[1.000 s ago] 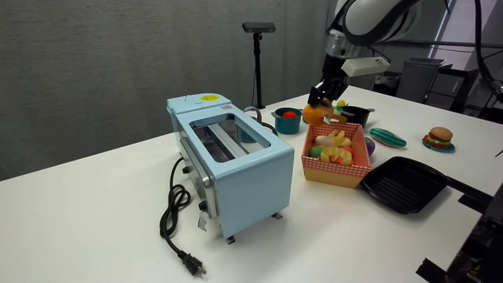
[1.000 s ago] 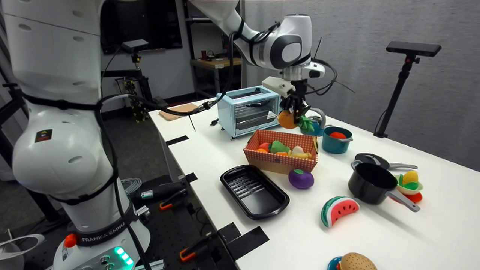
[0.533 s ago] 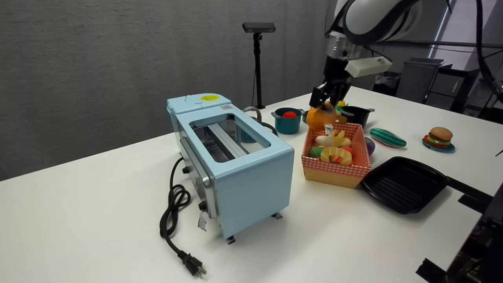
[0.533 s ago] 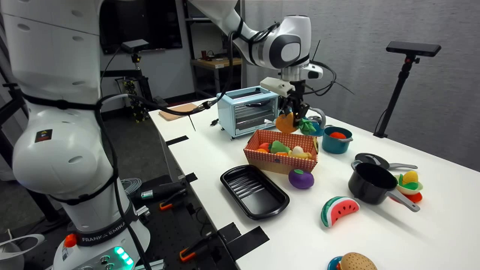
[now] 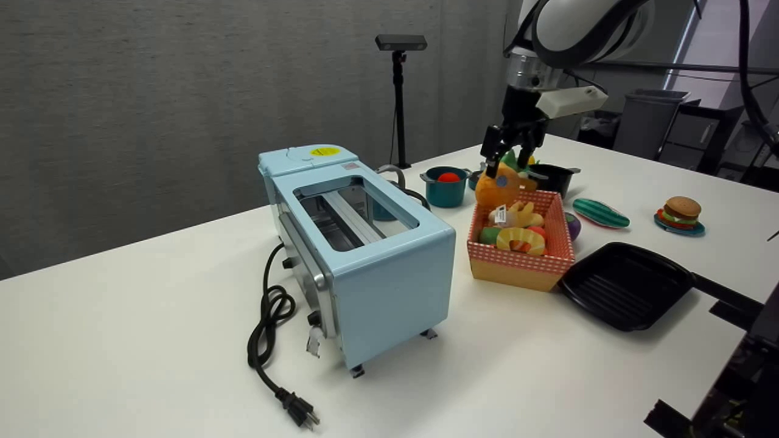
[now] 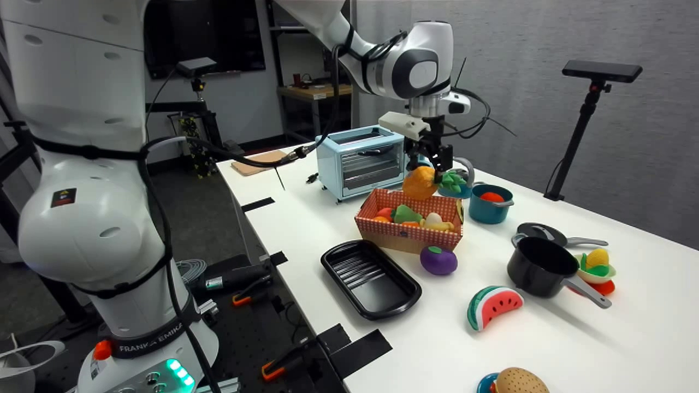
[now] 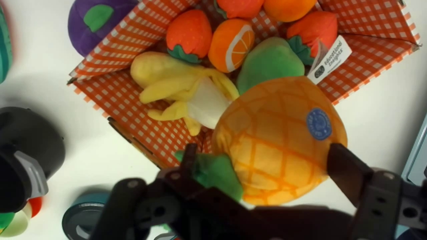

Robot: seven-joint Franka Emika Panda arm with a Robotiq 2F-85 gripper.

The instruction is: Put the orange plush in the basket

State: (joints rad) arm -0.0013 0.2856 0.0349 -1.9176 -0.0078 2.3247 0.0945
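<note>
The orange plush (image 5: 494, 190) is a rounded, pineapple-patterned toy with green leaves, a blue badge and a white tag. It is at one edge of the red-and-white checkered basket (image 5: 517, 259), overlapping the rim in both exterior views; whether it rests there I cannot tell. Just above it, my gripper (image 5: 507, 168) has its fingers spread. In the wrist view the plush (image 7: 280, 133) lies below and between the wide-apart fingers of the gripper (image 7: 263, 151), one fingertip overlapping its side, the other over the leaves. Part of the basket (image 7: 115, 93) is hidden beneath the plush.
Inside the basket are several plush foods, including a banana (image 7: 206, 103) and a green pear-like toy (image 7: 272, 61). Around it stand a light-blue toaster oven (image 5: 389, 286), black pan (image 6: 371, 278), purple toy (image 6: 438, 261), watermelon slice (image 6: 494, 307), teal pot (image 6: 490, 210) and black pot (image 6: 540, 267).
My fingers have parted from around the plush. The plush has dropped a little and turned, with its white tag now hanging over the basket's contents. The arm has barely moved.
</note>
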